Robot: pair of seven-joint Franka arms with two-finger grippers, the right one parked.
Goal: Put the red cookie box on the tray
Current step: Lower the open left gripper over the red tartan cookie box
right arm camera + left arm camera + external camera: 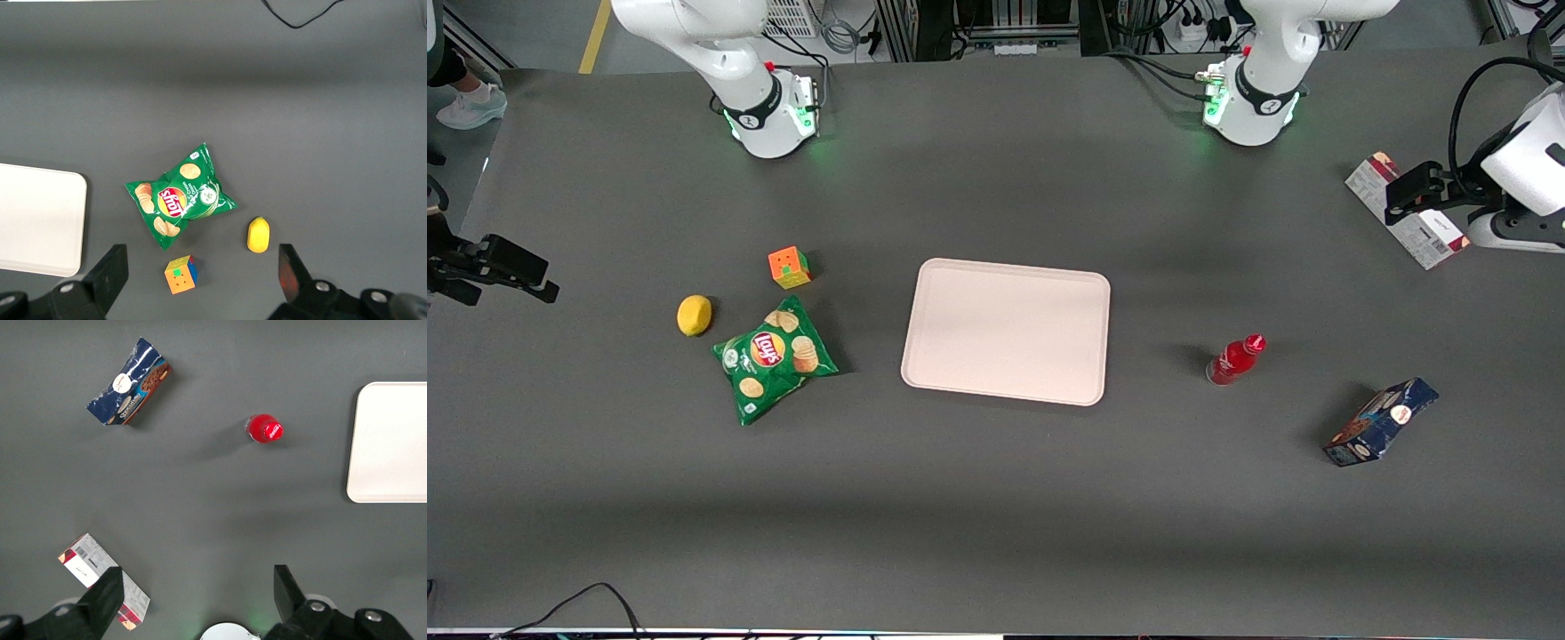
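Gripper (195,600) wide open, empty, above table; one finger overlapping red cookie box (103,579).

The crinkled green foil chip bag (774,360) bore the red "Lay's" logo. No other lettering could be read. The hand (197,597) carried none.

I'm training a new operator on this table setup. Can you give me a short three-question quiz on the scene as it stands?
1. True or false: the red cookie box already lies on the tray.
2. Which stands nearest the tray: (a) red bottle, (b) blue cookie box, (c) lemon?
3. Fill in: the gripper hangs with jaws ____ above the table.

Key: 1 false; it lies off the tray toward the working arm's end. 2 a. 3 open.
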